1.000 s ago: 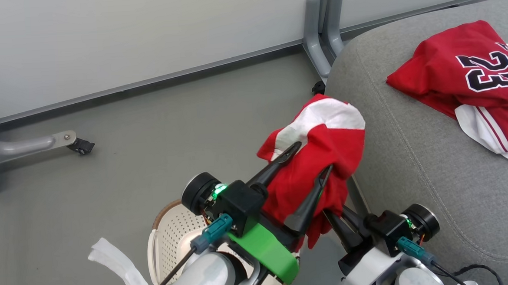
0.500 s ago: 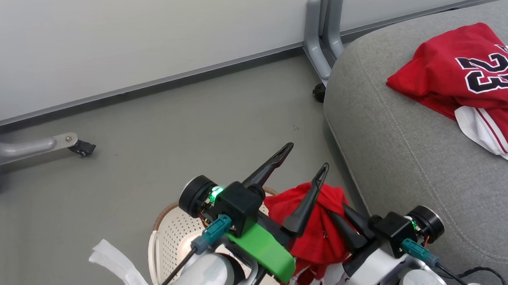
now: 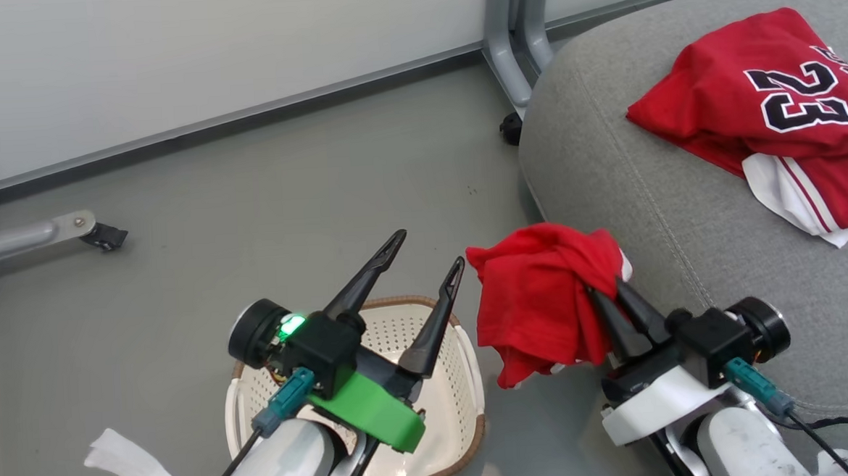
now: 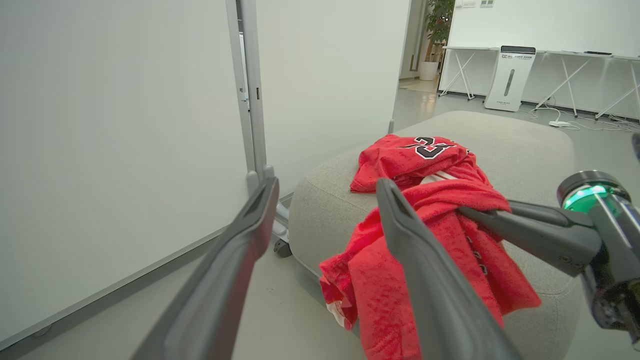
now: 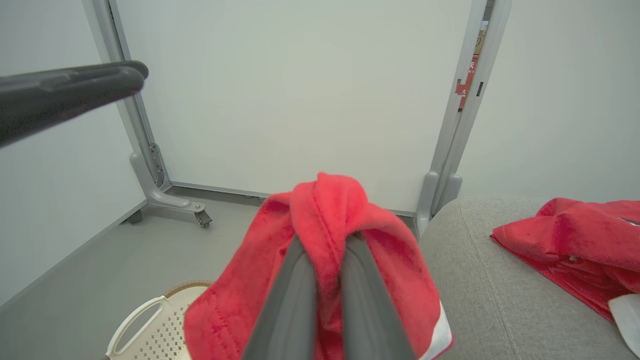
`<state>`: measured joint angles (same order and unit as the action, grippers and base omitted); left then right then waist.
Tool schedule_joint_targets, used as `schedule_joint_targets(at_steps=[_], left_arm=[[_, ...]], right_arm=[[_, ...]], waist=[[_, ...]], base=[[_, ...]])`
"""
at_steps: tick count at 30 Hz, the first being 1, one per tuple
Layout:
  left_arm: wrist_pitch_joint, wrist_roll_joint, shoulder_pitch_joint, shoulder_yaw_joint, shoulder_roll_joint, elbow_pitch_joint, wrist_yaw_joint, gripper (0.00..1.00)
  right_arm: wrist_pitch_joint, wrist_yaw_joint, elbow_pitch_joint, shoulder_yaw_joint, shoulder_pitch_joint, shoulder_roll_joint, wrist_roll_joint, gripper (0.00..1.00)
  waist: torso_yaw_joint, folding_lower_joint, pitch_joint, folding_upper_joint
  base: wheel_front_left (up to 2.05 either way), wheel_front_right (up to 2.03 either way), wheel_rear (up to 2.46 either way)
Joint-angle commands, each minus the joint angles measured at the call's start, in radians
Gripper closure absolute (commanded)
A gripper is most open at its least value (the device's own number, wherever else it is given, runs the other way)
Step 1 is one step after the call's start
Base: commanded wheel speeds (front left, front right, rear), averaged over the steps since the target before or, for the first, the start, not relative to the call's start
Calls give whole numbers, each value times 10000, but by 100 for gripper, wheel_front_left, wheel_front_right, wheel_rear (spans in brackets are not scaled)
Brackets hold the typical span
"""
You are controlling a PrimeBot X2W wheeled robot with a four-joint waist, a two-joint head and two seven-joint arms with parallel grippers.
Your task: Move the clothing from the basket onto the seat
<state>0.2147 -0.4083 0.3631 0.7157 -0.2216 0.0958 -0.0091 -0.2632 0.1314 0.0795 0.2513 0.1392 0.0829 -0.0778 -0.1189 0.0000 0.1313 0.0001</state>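
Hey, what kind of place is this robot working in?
Probably an open office or lab space: white partition panels standing on wheeled feet, white trestle desks along the far wall, and a potted plant by the doorway.

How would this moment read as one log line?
left gripper open | right gripper shut on red garment | jersey on seat

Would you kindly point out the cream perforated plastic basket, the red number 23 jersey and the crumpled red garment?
Cream perforated plastic basket (image 3: pixel 447 403), head view, inner right wall.
Red number 23 jersey (image 3: pixel 707 100), head view, plain fabric beside the number.
Crumpled red garment (image 3: pixel 536 297), head view, middle of the cloth.
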Motion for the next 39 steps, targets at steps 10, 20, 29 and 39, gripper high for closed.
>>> schedule_joint_targets(at_steps=[10,20,29,39], left_arm=[[506,969,-301,-979,-903,-569,155,0],[494,1676,-371,-1305,-1330,-818,-317,0],[479,1741,45,-960,-1379,-638,-741,0],[311,1893,405,-774,-1655,-1191,-821,0]], right_arm=[[-21,-14,-1978,-1530,-41,-313,-12,100],[-21,-15,-2638,-1985,-315,-327,-892,100],[-21,-15,-3062,-2827,-46,-326,-1139,100],[-21,-15,-3040,-4062,3076,-323,-365,100]], waist=[[-1910,0,1580,-1],[-3836,0,2540,-1],[-4376,0,3389,-1],[-3833,0,4695,-1]], base=[[0,0,0],[0,0,0],[0,0,0],[0,0,0]])
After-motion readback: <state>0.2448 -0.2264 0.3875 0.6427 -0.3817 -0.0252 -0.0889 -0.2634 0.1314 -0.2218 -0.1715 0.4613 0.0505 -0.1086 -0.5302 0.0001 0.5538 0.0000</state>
